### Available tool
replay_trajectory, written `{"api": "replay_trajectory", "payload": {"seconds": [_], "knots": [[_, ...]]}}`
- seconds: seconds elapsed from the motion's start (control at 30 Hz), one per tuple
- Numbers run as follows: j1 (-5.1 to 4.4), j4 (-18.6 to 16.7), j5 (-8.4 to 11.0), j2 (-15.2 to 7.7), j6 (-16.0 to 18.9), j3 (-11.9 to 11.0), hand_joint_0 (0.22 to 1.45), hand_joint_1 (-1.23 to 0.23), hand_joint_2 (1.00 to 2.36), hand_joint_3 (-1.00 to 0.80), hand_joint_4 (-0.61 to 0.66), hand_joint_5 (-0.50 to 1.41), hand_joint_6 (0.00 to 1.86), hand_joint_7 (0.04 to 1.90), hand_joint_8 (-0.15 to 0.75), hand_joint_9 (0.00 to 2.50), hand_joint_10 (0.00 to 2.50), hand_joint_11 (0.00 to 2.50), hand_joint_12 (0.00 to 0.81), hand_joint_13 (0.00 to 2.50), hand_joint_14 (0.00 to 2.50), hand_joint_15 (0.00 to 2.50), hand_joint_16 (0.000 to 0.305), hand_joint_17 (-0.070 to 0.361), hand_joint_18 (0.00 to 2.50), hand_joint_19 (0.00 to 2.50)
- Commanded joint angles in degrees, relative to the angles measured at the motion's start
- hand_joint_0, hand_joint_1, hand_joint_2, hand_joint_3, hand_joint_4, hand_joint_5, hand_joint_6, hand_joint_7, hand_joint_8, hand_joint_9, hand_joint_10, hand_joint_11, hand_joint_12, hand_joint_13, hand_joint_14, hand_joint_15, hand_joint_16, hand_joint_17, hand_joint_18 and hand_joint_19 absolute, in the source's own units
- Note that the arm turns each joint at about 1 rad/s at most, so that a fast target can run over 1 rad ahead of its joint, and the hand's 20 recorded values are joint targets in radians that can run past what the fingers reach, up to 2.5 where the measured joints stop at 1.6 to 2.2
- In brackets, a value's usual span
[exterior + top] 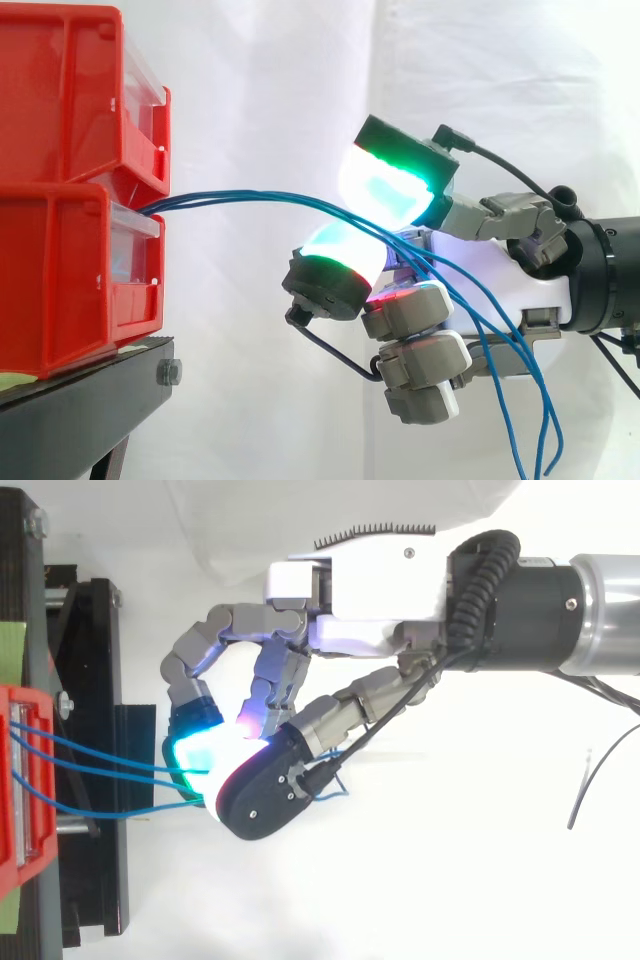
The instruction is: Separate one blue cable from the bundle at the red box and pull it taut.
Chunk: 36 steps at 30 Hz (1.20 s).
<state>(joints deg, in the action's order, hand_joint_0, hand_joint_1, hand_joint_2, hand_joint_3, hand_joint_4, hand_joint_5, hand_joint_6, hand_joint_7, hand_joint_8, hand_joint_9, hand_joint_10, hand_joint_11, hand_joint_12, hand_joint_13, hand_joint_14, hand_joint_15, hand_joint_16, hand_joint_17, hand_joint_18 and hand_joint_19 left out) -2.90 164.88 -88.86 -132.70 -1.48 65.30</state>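
Note:
Two red bins [60, 110] are stacked at the left on a black stand [90, 395]. Several thin blue cables [250, 197] leave the gap between the bins and run right, nearly level, to my hand [410, 308]. Two green-white glowing pads [385, 185] meet around the cables, with the whole bundle passing between them. Past the pinch the cables droop across the palm and hang down [545, 430]. From above, the cables [130, 813] fan out from the red box [20, 780] and converge at the curled fingers of my hand [370, 590].
A white curtain hangs behind the work. The black stand [100, 680] juts out toward the hand below the cables. A thin dark wire [590, 780] lies on the white surface at the right in the top view.

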Motion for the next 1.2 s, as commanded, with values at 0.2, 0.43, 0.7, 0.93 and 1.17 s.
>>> {"api": "replay_trajectory", "payload": {"seconds": [0.2,0.43,0.7,0.93,1.17], "knots": [[0.00,0.00,0.00,-0.02,-0.10,0.01,0.59,-0.60,1.00,-0.47,-0.01,-0.11,0.79,1.11,0.281,1.25,0.03,1.18,0.338,1.20,0.03,1.19,0.050,0.112,0.92,1.02],[-0.09,0.00,0.00,-0.02,-0.19,-0.08,0.60,-0.74,1.01,-0.32,0.01,-0.12,0.79,1.19,0.280,1.22,0.03,1.22,0.344,1.19,0.03,1.19,0.050,0.113,0.90,1.01],[0.00,0.00,0.00,0.07,-0.19,0.01,0.59,-0.78,1.01,-0.43,0.03,-0.13,0.84,1.14,0.285,1.21,0.03,1.21,0.343,1.19,0.03,1.18,0.051,0.114,0.90,1.01],[0.00,0.00,0.00,0.07,-0.19,-0.08,0.53,-0.61,1.00,-0.50,0.04,-0.13,0.83,1.11,0.301,1.22,0.03,1.17,0.365,1.20,0.03,1.17,0.054,0.121,0.92,0.99],[0.09,0.00,0.00,0.07,-0.46,0.01,0.61,-0.51,1.00,-0.47,0.03,-0.13,0.82,1.12,0.282,1.23,0.03,1.19,0.345,1.20,0.03,1.17,0.050,0.112,0.90,1.01]]}}
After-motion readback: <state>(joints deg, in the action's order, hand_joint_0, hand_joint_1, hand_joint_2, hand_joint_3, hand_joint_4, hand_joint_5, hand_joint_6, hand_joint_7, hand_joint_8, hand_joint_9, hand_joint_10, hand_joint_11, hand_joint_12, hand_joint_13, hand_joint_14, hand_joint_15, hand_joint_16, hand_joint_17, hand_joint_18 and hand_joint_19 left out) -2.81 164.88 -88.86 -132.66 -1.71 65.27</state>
